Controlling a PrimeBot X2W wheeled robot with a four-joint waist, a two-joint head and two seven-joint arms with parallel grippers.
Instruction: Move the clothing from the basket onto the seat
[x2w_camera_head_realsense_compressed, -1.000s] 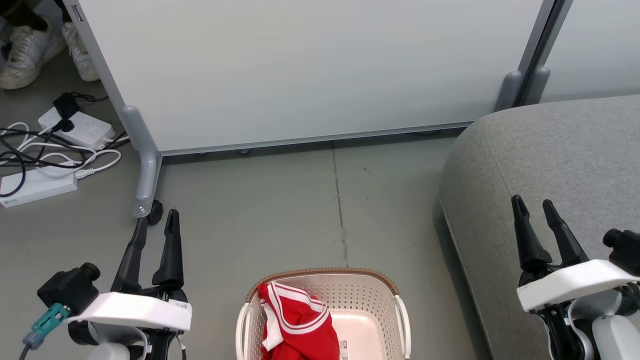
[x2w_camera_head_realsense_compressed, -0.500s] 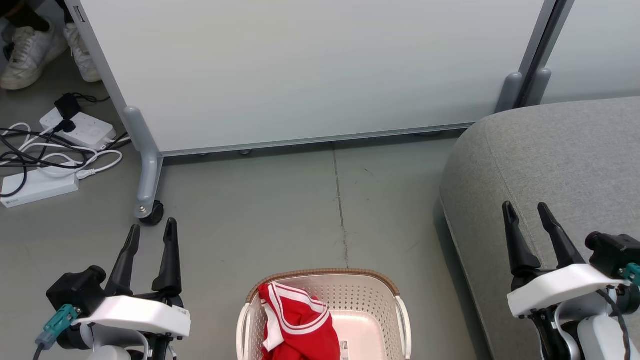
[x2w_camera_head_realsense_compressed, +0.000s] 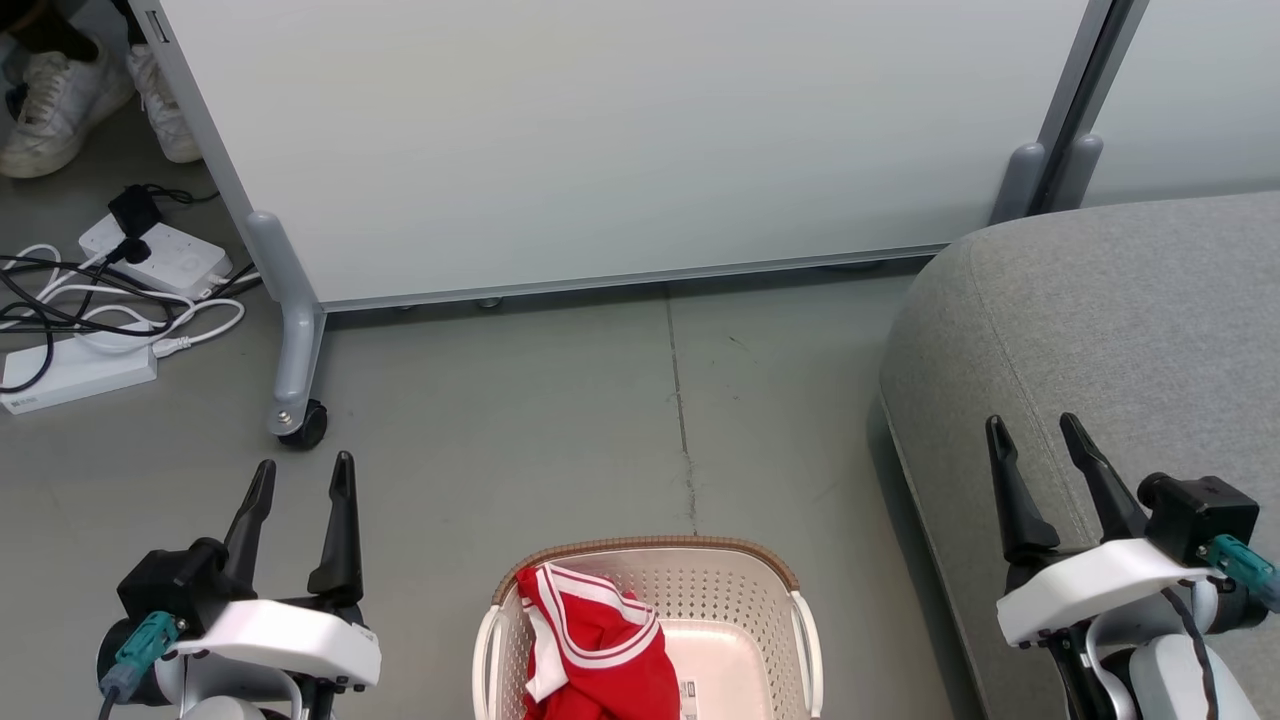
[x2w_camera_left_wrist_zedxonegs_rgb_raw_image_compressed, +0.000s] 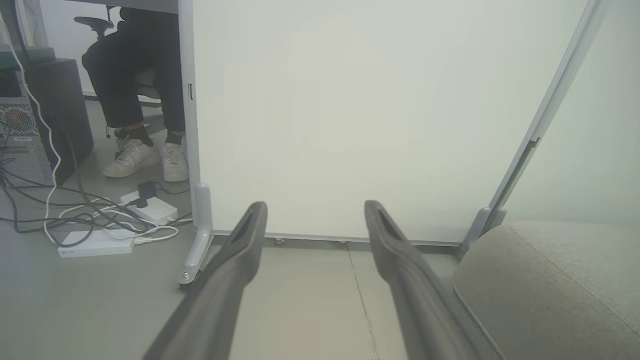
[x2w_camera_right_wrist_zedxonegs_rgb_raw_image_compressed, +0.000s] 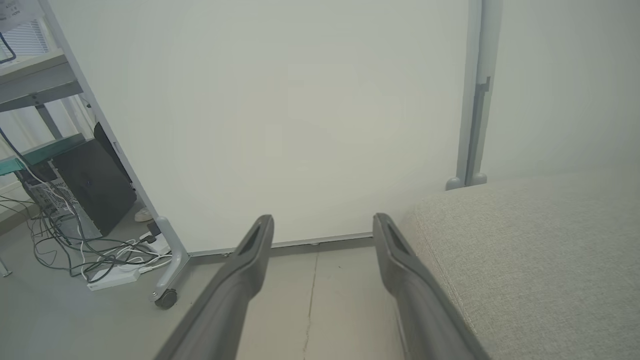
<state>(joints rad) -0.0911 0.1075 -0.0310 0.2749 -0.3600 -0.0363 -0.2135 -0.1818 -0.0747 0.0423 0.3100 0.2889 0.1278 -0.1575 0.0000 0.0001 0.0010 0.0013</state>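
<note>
At the left edge of the floor (x2w_camera_head_realsense_compressed: 560, 430) we note power strips (x2w_camera_head_realsense_compressed: 75, 372) and loose cables, well apart from the work.

The left gripper (x2w_camera_head_realsense_compressed: 304, 462) hangs above bare floor with its jaws spread wide and nothing between them. It points toward the partition panel (x2w_camera_head_realsense_compressed: 600, 140).

The basket (x2w_camera_head_realsense_compressed: 650, 545) stands on the floor between the two grippers, near the seat's left edge. The clothing (x2w_camera_head_realsense_compressed: 595, 640) lies inside it, bunched against the basket's left wall and far left corner. The right half of the basket bottom is bare. The picture edge cuts off the near part of the basket, so we cannot tell how many garments it holds.

The seat (x2w_camera_head_realsense_compressed: 1130, 320) carries no clothing in the part we see.

The right gripper (x2w_camera_head_realsense_compressed: 1032, 420) hovers over the seat's left edge, jaws likewise spread and empty.

We judge the task to be at its first step: the approach to the basket, with no garment yet gripped. Neither gripper points at the basket.

The next move calls for the following:
1. Turn one gripper down toward the basket's left half.
2. Lower it clear of the rim and handles.
3. Close on a raised fold of the fabric, not the perforated wall.
4. Lift high enough that trailing cloth clears the rim before the carry to the seat.
</note>
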